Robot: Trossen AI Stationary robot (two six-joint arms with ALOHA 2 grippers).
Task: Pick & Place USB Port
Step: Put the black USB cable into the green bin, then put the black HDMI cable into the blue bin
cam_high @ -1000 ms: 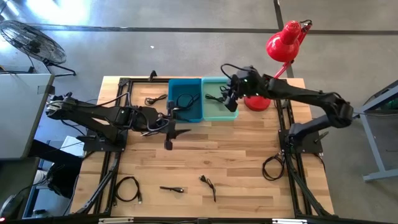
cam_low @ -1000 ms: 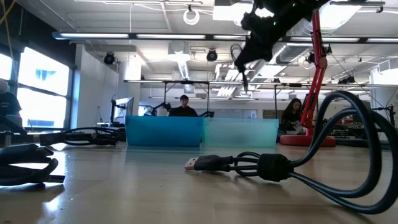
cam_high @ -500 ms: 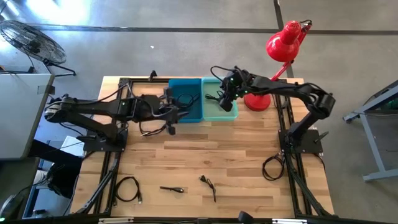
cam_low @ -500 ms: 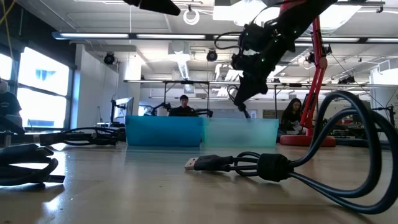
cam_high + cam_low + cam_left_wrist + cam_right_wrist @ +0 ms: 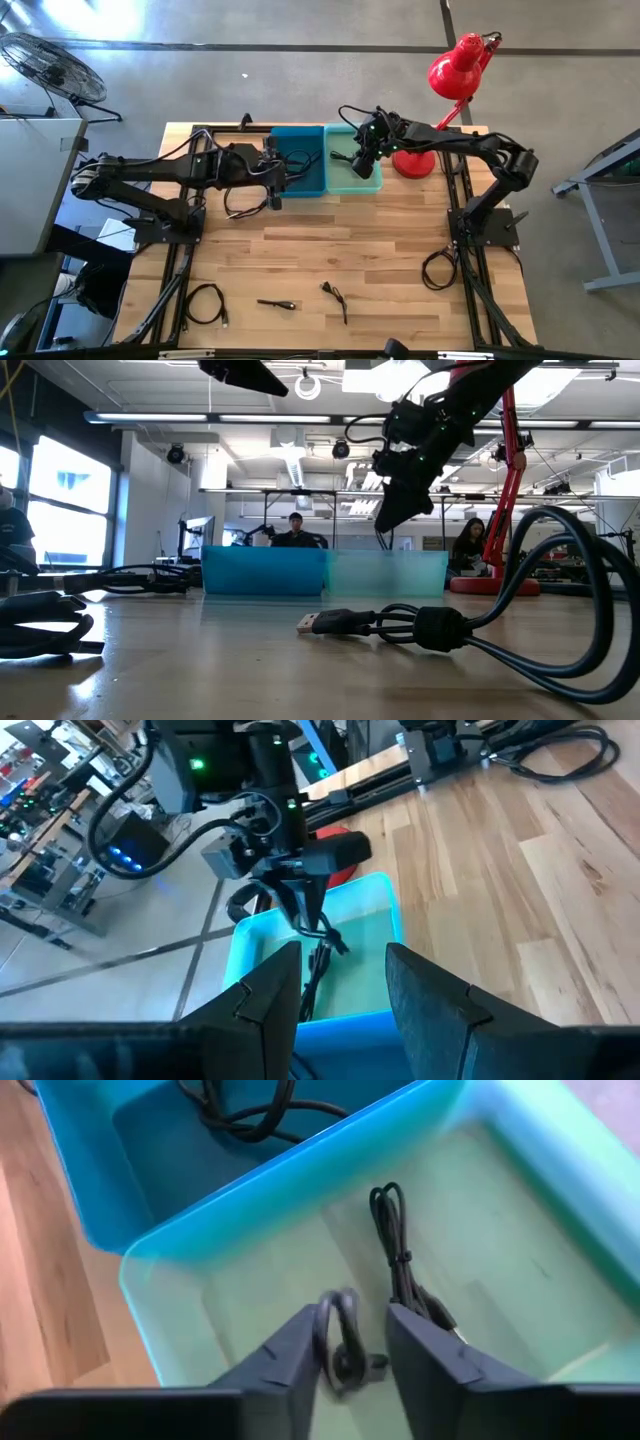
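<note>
My right gripper [image 5: 362, 168] [image 5: 340, 1365] hangs open over the pale green bin [image 5: 372, 187] [image 5: 500, 1280]. A black cable loop [image 5: 340, 1330] shows blurred between its fingers, above the bin's floor. A second black USB cable [image 5: 400, 1270] lies flat on that floor. My left gripper [image 5: 275, 198] [image 5: 345, 995] is open and holds nothing. It hovers at the near left corner of the blue bin [image 5: 315, 190], where another coiled cable [image 5: 250, 1110] lies. My right gripper points down into the green bin with the blurred cable loop between its open fingers. I cannot tell whether either finger touches the loop.
Three loose cables lie near the table's near edge [image 5: 205, 300] [image 5: 278, 303] [image 5: 335, 297], and another [image 5: 245, 160] lies left of the blue bin. A red desk lamp [image 5: 455, 70] stands right of the green bin. A USB plug and thick cable [image 5: 400, 625] fill the low view's foreground.
My left gripper has moved from the middle of the table toward the far edge, up to the blue bin. My right gripper has dropped lower over the green bin and shifted slightly toward the table's left, its arm folding in, then held still.
</note>
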